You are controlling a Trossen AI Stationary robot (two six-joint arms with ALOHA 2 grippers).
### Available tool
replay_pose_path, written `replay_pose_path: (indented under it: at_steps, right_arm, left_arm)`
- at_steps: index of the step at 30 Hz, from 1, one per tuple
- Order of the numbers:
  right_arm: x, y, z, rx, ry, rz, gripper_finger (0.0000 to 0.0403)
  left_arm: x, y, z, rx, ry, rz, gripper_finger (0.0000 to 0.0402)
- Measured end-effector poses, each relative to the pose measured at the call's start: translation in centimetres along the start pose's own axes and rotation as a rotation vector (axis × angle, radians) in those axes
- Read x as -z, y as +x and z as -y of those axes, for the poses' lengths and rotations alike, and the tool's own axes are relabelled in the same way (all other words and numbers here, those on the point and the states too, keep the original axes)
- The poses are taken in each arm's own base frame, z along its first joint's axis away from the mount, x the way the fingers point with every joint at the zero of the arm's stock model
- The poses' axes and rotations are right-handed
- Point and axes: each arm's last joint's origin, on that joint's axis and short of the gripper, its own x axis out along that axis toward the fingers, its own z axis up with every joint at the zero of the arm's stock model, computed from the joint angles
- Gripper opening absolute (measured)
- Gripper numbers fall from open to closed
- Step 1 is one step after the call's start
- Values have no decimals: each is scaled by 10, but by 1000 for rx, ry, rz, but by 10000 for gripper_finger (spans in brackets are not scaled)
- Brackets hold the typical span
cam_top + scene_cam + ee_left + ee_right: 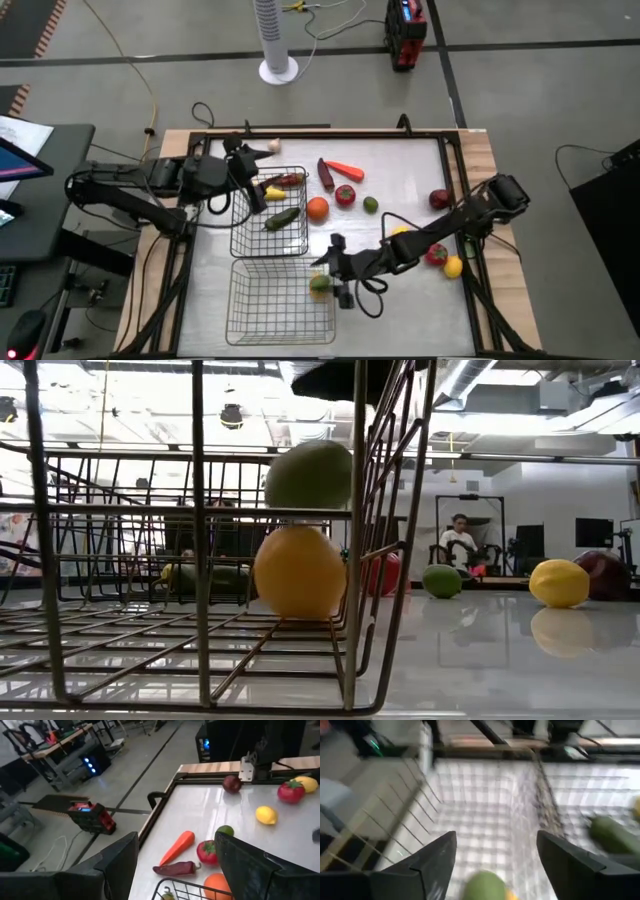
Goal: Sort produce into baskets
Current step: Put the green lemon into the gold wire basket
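From above, your right end effector hangs over the near basket, a green fruit below its spread fingers. At counter level that fruit rides above an orange one. Your left end effector waits apart. These pieces look light, hard and slick; grip across the middle.

Workshop room around a wooden-edged table

Grey concrete floor with dark seams; a white tower fan and a red-and-black box stand beyond the table. A desk sits at one side. Ceiling lights glow overhead, and a seated person shows far back.
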Motion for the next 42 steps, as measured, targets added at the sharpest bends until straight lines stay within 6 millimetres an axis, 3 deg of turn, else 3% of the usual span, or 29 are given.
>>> replay_pose_path:
  at_steps: [4,6,16,22,28,37,42]
  right_arm:
    - [-6,-28,19,272,-68,-103,318]
    - [1,-40,32,409,-68,-149,318]
    - [86,-71,99,617,148,-257,315]
    - [115,-76,129,650,213,-314,314]
    - [125,-77,148,628,247,-304,314]
    - [147,-83,162,638,287,-318,311]
    - [159,-80,162,607,293,-383,275]
  left_arm:
    - [1,4,-5,38,-19,-8,249]
    - [2,5,-6,50,-18,-18,249]
    - [3,4,-6,52,-6,-32,249]
    - [3,3,-6,52,-9,-28,249]
    - [3,3,-6,52,-9,-31,249]
    - [4,4,-7,49,-7,-34,249]
    - [4,4,-7,49,-8,-34,250]
